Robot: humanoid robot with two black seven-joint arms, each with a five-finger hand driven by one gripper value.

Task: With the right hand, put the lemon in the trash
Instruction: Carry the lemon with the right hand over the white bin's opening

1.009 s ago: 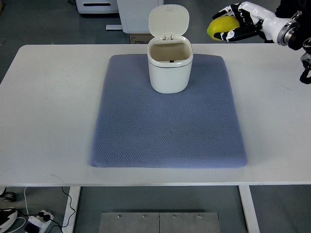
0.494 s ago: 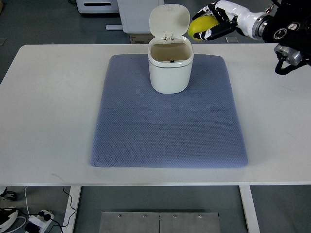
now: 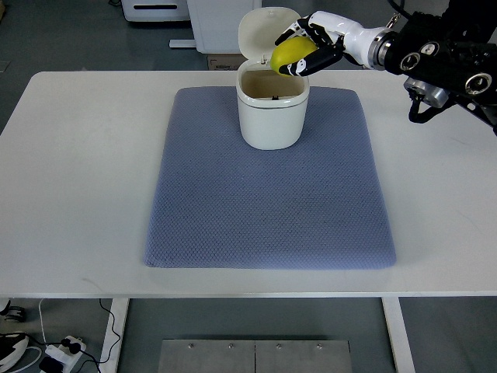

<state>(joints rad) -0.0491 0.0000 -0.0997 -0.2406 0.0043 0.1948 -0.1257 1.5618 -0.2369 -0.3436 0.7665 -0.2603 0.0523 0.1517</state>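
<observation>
The smooth yellow lemon (image 3: 291, 54) has been carried leftward, now over the open white plastic trash bin (image 3: 272, 109). It is gripped by the curled fingers of the right hand (image 3: 309, 45). The bin is set on a textured blue mat (image 3: 268, 202).

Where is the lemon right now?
In the top view, the lemon is held in the right robot hand at upper centre, by the open bin's right rim, in front of its raised lid.
</observation>
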